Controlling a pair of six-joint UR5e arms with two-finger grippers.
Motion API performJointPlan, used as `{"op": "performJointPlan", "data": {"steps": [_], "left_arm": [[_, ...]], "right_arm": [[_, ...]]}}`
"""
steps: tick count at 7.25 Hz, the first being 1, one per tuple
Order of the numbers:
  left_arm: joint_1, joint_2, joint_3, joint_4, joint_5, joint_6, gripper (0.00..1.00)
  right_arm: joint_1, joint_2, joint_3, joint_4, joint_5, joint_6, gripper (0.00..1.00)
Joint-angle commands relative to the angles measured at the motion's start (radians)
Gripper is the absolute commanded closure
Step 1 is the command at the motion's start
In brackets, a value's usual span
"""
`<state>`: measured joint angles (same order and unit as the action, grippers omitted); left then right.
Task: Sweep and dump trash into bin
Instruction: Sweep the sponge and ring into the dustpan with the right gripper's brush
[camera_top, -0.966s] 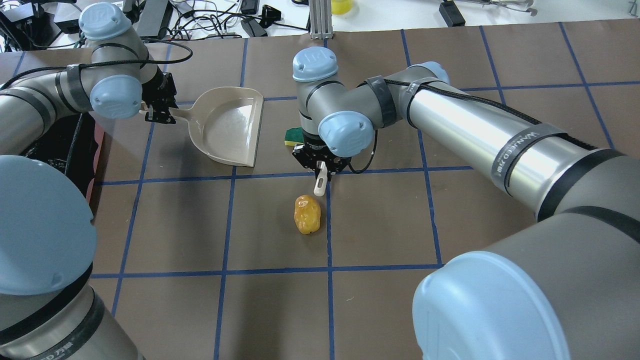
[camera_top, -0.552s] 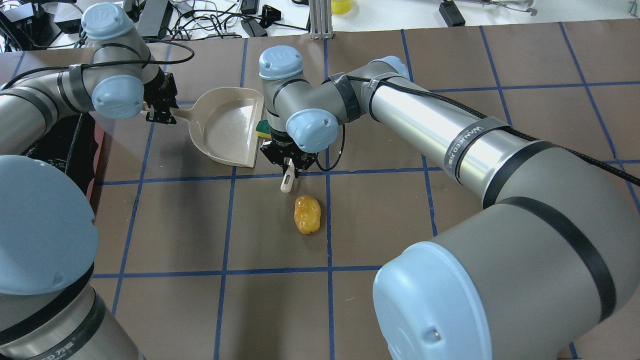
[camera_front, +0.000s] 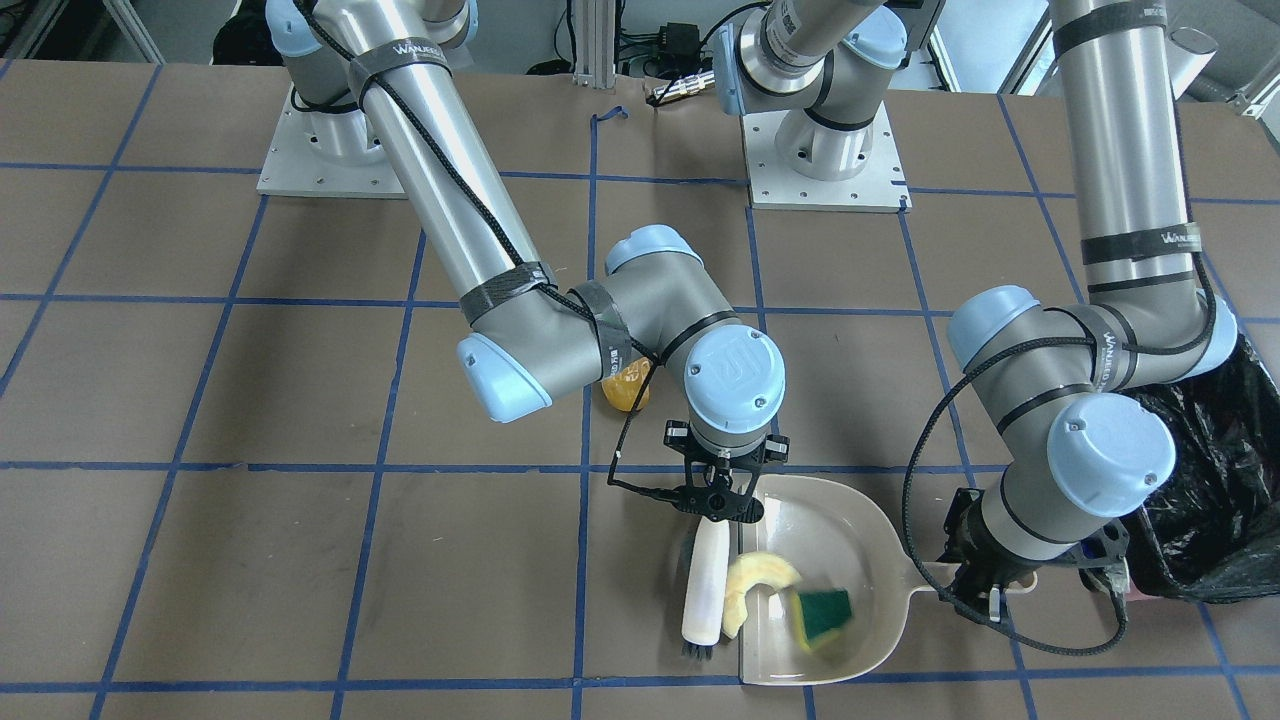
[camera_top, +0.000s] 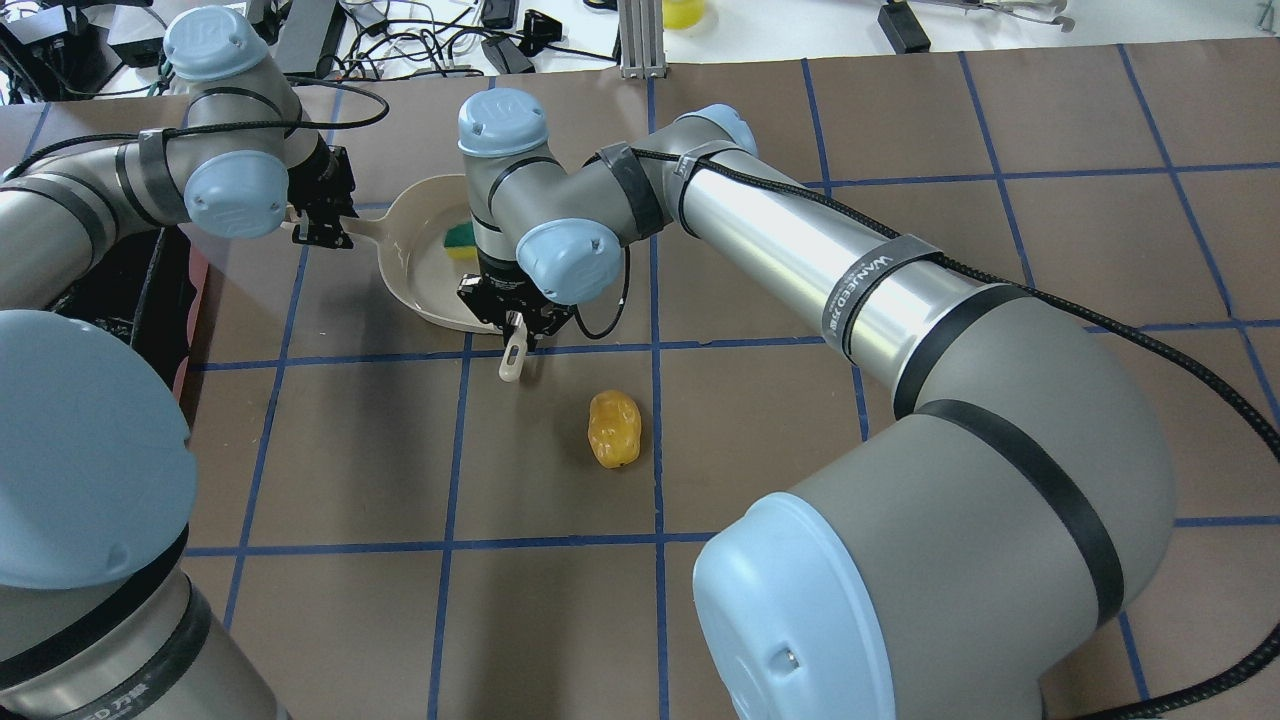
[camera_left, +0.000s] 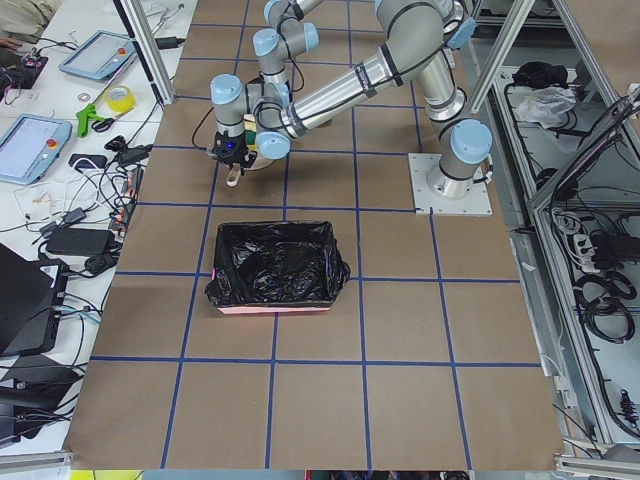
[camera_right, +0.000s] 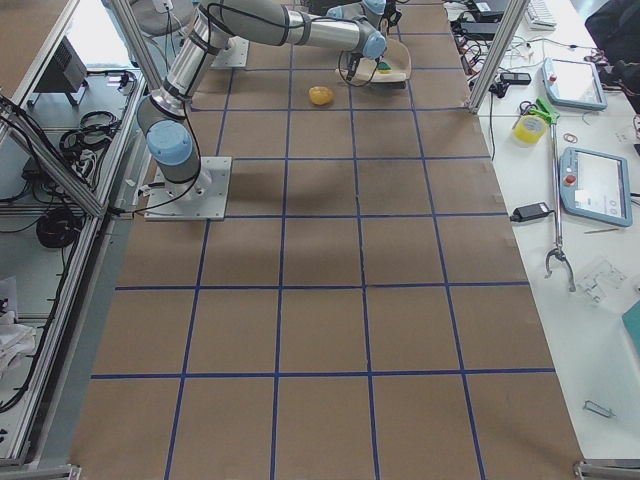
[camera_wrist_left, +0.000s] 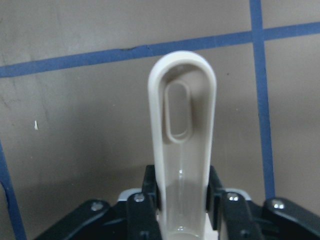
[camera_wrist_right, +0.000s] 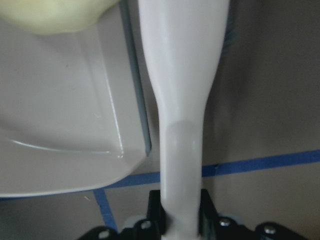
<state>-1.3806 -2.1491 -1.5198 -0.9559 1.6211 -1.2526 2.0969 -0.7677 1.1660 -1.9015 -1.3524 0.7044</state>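
My left gripper (camera_top: 320, 225) is shut on the handle (camera_wrist_left: 182, 125) of the beige dustpan (camera_front: 865, 530), which lies flat on the table. My right gripper (camera_front: 715, 505) is shut on a white brush (camera_front: 705, 585) and holds it along the pan's open edge. The green-and-yellow sponge chunk (camera_front: 822, 612) lies inside the pan. The pale yellow crescent (camera_front: 758, 578) lies across the pan's lip, against the brush. The glossy orange-yellow lumpy piece (camera_top: 614, 428) lies on the table, apart from the pan. The pink bin with its black bag (camera_left: 275, 265) stands beyond the pan's handle.
The table is brown with a grid of blue tape lines (camera_top: 655, 440). My right arm (camera_top: 800, 250) reaches across the middle of the table. The bag's edge (camera_front: 1215, 480) lies close to my left wrist. Cables and tools lie on the benches past the far table edge.
My right gripper has swept the brush leftward in the overhead view to the pan's mouth, pushing the sponge chunk into the pan. The left gripper, pan and orange piece have stayed put.
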Motion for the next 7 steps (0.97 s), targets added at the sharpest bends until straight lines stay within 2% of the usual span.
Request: {"op": "performJointPlan", "data": {"steps": [1,3,4,7], "left_arm": [[0.000,0.000,0.000,0.006,-0.001,-0.001,1.00],[0.000,0.000,0.000,0.006,-0.003,-0.002,1.00],[0.000,0.000,0.000,0.006,-0.004,-0.002,1.00],[0.000,0.018,-0.002,0.003,-0.010,0.004,1.00]], "right_arm": [[0.025,0.014,-0.035,-0.007,0.045,-0.031,1.00],[0.034,0.019,-0.065,-0.007,0.068,-0.052,1.00],[0.032,0.016,-0.060,0.010,0.050,-0.089,1.00],[0.008,-0.077,-0.051,0.226,-0.075,-0.158,1.00]]}}
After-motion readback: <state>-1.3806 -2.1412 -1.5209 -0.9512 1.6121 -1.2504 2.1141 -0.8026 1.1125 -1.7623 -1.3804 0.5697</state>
